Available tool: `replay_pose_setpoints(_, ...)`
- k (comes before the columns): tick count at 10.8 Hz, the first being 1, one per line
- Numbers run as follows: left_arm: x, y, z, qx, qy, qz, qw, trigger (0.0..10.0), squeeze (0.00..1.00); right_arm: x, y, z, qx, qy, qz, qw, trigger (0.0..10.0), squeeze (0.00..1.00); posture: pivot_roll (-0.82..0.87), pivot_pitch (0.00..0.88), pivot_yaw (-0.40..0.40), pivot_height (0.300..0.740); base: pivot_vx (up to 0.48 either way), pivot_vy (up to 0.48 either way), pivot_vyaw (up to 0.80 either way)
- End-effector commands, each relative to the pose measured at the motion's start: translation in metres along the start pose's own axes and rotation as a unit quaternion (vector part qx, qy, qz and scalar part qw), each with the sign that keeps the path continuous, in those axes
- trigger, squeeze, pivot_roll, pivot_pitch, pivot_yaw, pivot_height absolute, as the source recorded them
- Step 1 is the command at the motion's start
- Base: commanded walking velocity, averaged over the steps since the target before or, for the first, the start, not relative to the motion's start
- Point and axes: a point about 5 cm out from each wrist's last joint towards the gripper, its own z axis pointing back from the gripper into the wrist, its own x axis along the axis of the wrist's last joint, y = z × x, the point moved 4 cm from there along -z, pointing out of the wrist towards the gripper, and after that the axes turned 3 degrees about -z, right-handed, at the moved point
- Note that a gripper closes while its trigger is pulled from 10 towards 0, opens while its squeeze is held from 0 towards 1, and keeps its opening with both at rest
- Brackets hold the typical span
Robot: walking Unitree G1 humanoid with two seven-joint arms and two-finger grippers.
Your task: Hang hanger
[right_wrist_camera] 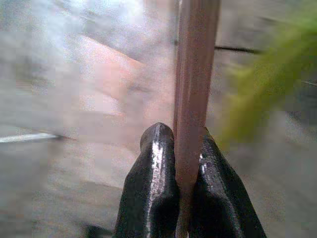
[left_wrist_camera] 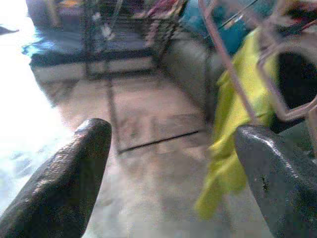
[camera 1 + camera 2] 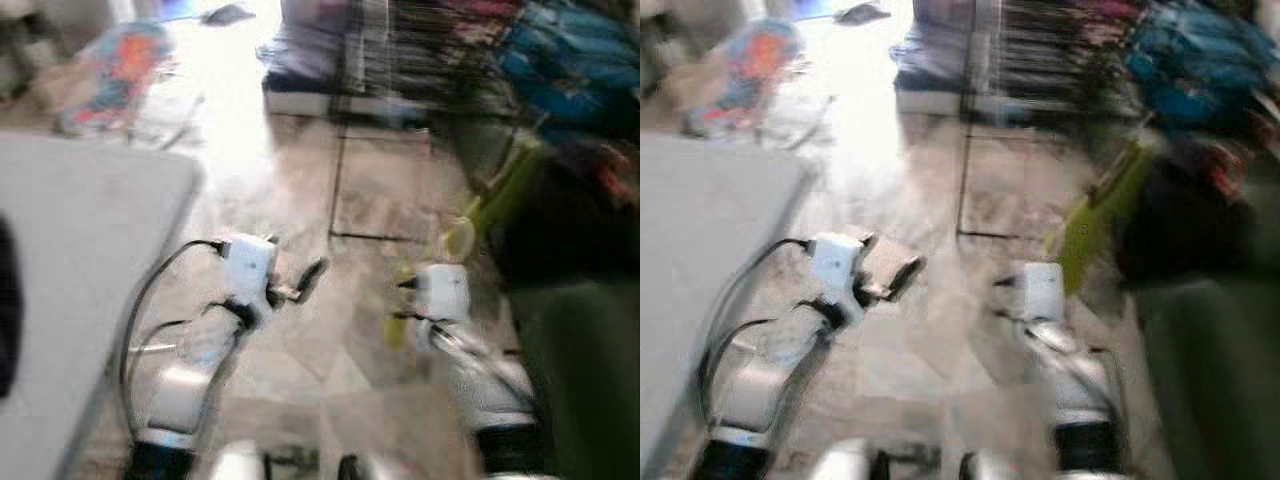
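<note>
The whole picture is blurred. My right gripper (image 1: 185,168) is shut on a pink hanger bar (image 1: 195,74), which runs straight up between its two black fingers. A yellow-green garment (image 3: 500,190) hangs from that hanger just ahead of my right wrist (image 3: 442,290). In the left wrist view the pink hanger frame (image 2: 223,54) and the yellow-green garment (image 2: 233,124) sit ahead, off to one side. My left gripper (image 2: 171,134) is open with nothing between its fingers, held low over the tiled floor, its fingers (image 3: 303,280) pointing towards the rack.
A grey table (image 3: 80,250) fills the left side. A rack of hanging clothes (image 3: 430,50) stands at the back right, with blue fabric (image 3: 570,60) beside it. A dark bulky mass (image 3: 580,350) is close on the right. A colourful baby seat stands far left.
</note>
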Motion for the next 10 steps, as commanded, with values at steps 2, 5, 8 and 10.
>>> replay_pose_setpoints(2,0.007,-0.011,-0.006,-0.016,-0.011,-0.002,1.0,10.0,0.0,-0.012,-0.012,0.003,-0.016,0.029,-0.025,0.999,10.0,0.0,-0.04,0.108,-0.054,0.74,0.148,0.186,0.0)
replay_pose_setpoints(5,0.007,-0.018,-0.005,-0.032,-0.012,-0.001,0.999,10.0,0.0,-0.014,-0.034,0.001,-0.073,0.036,-0.049,0.996,10.0,0.0,-0.04,0.107,-0.056,0.74,0.0,0.0,0.0)
replay_pose_setpoints(8,0.01,-0.016,-0.006,-0.025,-0.019,-0.002,1.0,10.0,0.0,-0.006,-0.032,-0.006,-0.064,0.029,-0.066,0.995,10.0,0.0,-0.04,0.108,-0.057,0.74,0.0,0.0,0.0)
replay_pose_setpoints(10,0.01,-0.013,-0.006,-0.01,-0.02,-0.005,1.0,10.0,0.0,0.004,-0.033,-0.012,-0.064,0.009,-0.062,0.996,10.0,0.0,-0.04,0.108,-0.057,0.74,0.133,0.0,0.0)
